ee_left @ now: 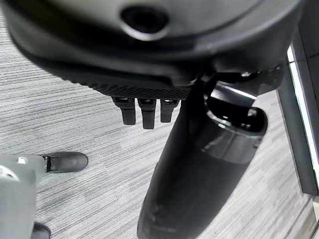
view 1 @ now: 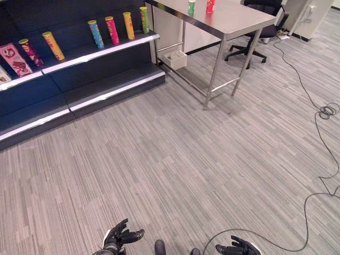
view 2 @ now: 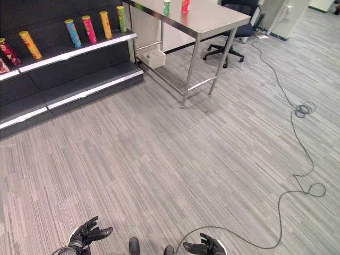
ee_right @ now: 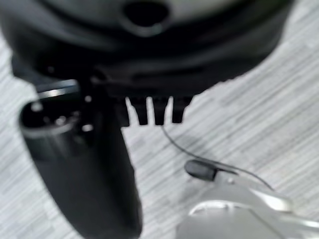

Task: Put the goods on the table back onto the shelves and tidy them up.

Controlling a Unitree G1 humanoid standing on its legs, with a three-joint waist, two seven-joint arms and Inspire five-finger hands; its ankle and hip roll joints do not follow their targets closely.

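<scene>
While both hands hang low over the grey floor, the goods stand far off on the table.

Nearest, the left hand (view 1: pixel 121 236) and right hand (view 1: pixel 236 248) each have relaxed, spread fingers and hold nothing. Farther on, a steel table (view 1: pixel 234 24) carries a green can (view 1: pixel 191 7) and a red can (view 1: pixel 210 5), apart from each other. To its left, dark shelves (view 1: pixel 101 50) hold a row of upright tube cans (view 1: pixel 112 30); an office chair (view 1: pixel 260 26) sits behind the table.

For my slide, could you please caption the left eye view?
Both open hands hang low; two cans wait on the steel table.
</scene>
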